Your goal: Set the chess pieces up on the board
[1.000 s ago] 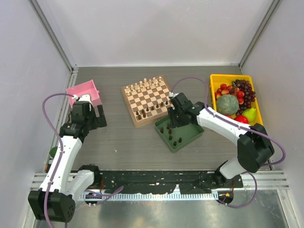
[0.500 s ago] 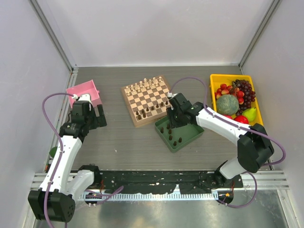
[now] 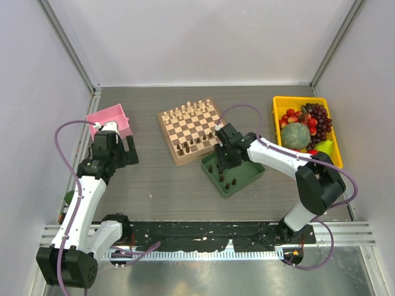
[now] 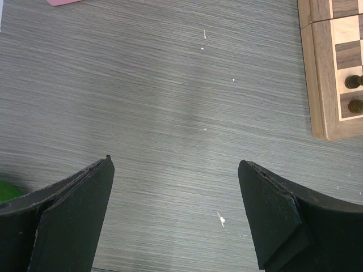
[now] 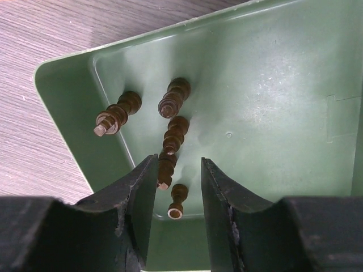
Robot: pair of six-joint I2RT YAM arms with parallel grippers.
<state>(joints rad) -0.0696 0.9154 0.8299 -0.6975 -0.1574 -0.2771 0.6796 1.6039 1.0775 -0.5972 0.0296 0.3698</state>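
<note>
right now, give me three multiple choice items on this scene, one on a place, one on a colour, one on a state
1. Seen from above, the green tray sits:
A. right of the board, nearer the arms
B. left of the board
C. beyond the board, by the back wall

2. The bin holding the fruit is:
A. blue
B. yellow
C. white

3. The left gripper is:
A. shut and empty
B. shut on a small object
C. wide open, holding nothing

Answers:
1 A, the top view shows the tray off the board's near right corner.
2 B, its rim and walls are yellow.
3 C, the left wrist view shows only bare tabletop between its spread fingers.
</note>
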